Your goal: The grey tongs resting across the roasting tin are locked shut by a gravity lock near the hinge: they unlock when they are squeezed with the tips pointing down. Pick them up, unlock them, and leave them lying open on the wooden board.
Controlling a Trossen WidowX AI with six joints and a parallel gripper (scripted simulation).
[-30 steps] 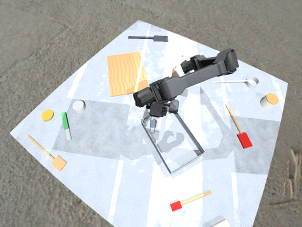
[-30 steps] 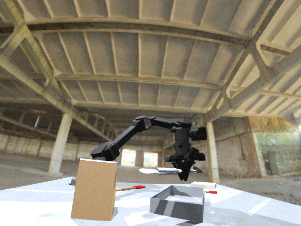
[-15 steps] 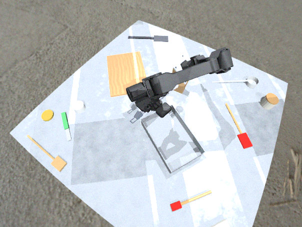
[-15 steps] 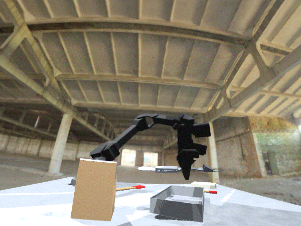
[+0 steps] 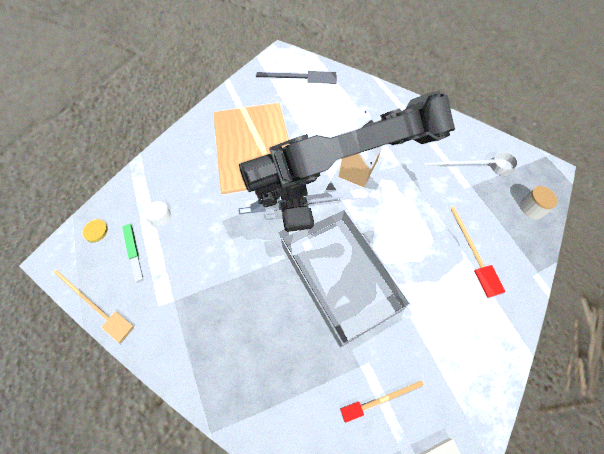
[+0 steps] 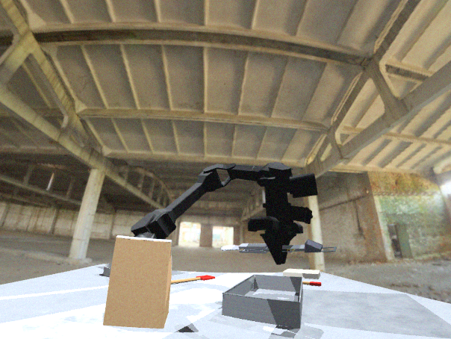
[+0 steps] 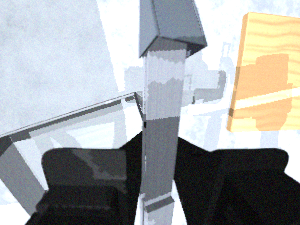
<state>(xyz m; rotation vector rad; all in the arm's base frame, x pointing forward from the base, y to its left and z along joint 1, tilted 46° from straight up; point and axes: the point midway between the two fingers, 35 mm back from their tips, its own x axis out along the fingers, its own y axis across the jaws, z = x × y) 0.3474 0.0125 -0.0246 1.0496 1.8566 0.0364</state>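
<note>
My gripper (image 6: 281, 258) (image 7: 154, 135) is shut on the grey tongs (image 5: 325, 201) (image 6: 257, 248) (image 7: 162, 99), which it holds in the air, roughly level. A dark block (image 6: 313, 246) (image 7: 172, 21) sits on them towards one end; a pale end points the other way. The arm hides their middle in the top view, and I cannot tell whether they are locked. The wooden board (image 5: 242, 145) (image 7: 260, 36) lies to the right in the wrist view. The roasting tin (image 5: 375, 258) (image 6: 257, 308) (image 7: 20, 170) stands lower, to the left there, with nothing across it.
A tall brown block (image 5: 356, 171) (image 6: 138, 280) stands near the arm. A white round pot (image 5: 159, 213), green-handled knife (image 5: 130, 242) and yellow disc (image 5: 95, 230) lie left. A dark spatula (image 5: 322, 77) lies behind the board. A ladle (image 5: 504, 164), jar (image 5: 540, 202) and red spatula (image 5: 489, 281) are right.
</note>
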